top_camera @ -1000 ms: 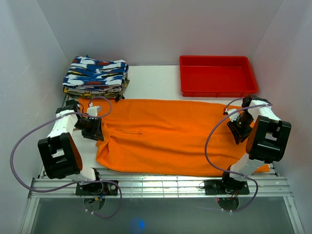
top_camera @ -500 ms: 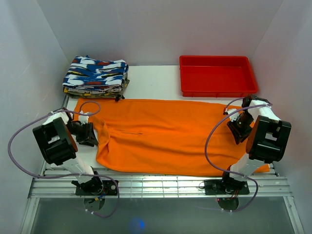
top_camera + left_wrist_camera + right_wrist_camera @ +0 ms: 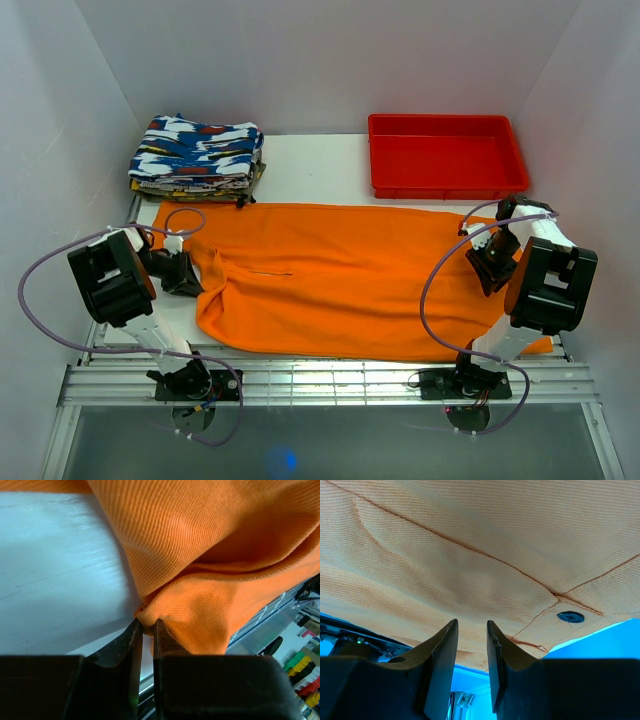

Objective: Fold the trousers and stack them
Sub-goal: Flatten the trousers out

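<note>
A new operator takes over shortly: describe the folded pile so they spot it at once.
On the white table, look to the far left corner, just beyond the orange trousers. The pile sits there, level with the red tray at far right. It alone is patterned in blue, white and red; its neighbours are plain.

Folded clothes [image 3: 196,157] — red tray [image 3: 445,155].

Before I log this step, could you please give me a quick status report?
Left gripper pinching trousers edge. Right gripper at right end, grip unclear. Cloth spread out, not yet stacked. Nothing in the way.
</note>
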{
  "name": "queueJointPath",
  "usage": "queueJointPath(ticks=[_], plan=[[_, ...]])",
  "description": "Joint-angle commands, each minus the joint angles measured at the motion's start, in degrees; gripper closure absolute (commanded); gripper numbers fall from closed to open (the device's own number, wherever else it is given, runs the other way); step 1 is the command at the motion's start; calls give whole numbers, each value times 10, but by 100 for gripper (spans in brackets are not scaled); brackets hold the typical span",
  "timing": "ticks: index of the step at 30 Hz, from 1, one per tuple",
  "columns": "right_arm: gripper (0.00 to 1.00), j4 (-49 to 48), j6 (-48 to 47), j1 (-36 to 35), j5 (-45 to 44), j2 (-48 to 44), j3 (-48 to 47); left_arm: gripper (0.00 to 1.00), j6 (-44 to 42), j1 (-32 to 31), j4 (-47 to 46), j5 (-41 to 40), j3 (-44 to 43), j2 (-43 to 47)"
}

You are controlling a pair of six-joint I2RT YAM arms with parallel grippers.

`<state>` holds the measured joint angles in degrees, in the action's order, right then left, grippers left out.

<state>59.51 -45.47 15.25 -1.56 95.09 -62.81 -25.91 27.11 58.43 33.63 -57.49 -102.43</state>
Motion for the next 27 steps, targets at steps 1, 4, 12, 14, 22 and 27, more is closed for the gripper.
queueJointPath(ticks=[1,4,12,14,22,27], plan=[[65,5,0,-1,-4,5,-10,91,0,0,-16,18,-14,15],[64,3,-1,-1,-5,8,-14,100,-12,7,4,-11,-29,48],[65,-7,-9,-2,-7,16,-14,100,-98,108,81,-158,-27,152],[65,-7,-12,-2,-7,18,-14,100,-132,152,83,-205,-17,180],[65,-7,-28,-1,-7,8,8,100,-204,250,-10,-322,35,196],[66,-1,-39,0,-13,-5,22,100,-221,280,-39,-354,20,152]])
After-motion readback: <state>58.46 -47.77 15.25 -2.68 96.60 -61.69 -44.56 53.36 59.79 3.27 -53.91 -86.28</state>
